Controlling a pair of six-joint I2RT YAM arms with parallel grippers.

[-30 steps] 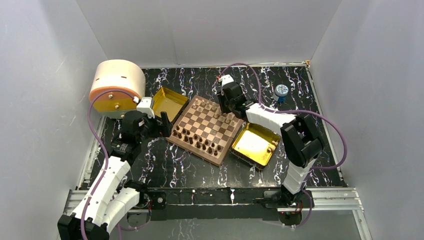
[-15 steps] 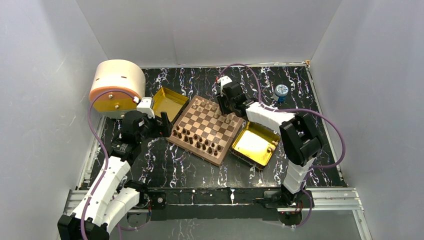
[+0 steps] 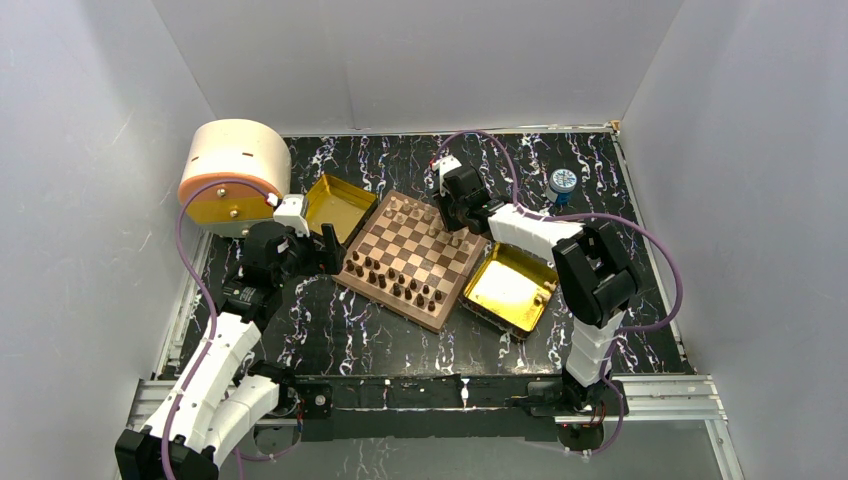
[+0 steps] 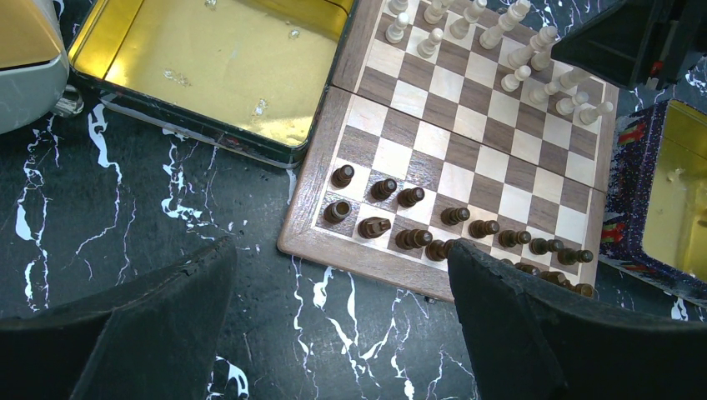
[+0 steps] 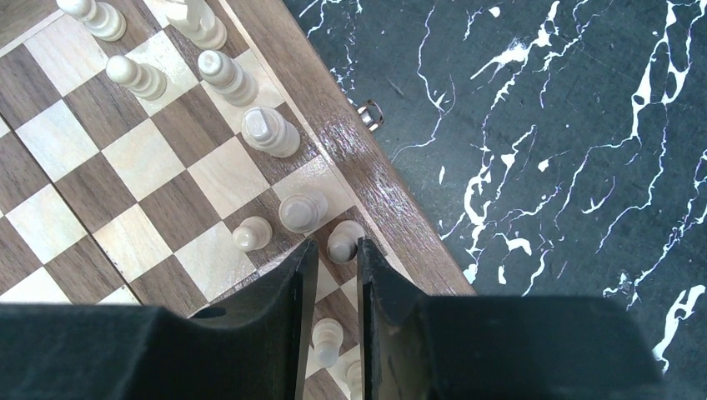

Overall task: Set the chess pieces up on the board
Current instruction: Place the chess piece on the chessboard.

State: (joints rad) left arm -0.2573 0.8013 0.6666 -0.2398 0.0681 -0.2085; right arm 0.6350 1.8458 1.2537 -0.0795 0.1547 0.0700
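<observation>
Right gripper [image 5: 338, 244] sits narrow around a light piece [image 5: 343, 238] by the far right rim of the board [image 5: 367, 167]. Can't tell if it's pinched. Keep it vertical so you don't topple the neighbours [image 5: 302, 210].

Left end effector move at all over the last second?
No. In the top view the left end effector sits in the same spot, open, just near-side of the gold tray and beside the left corner of the board.
</observation>
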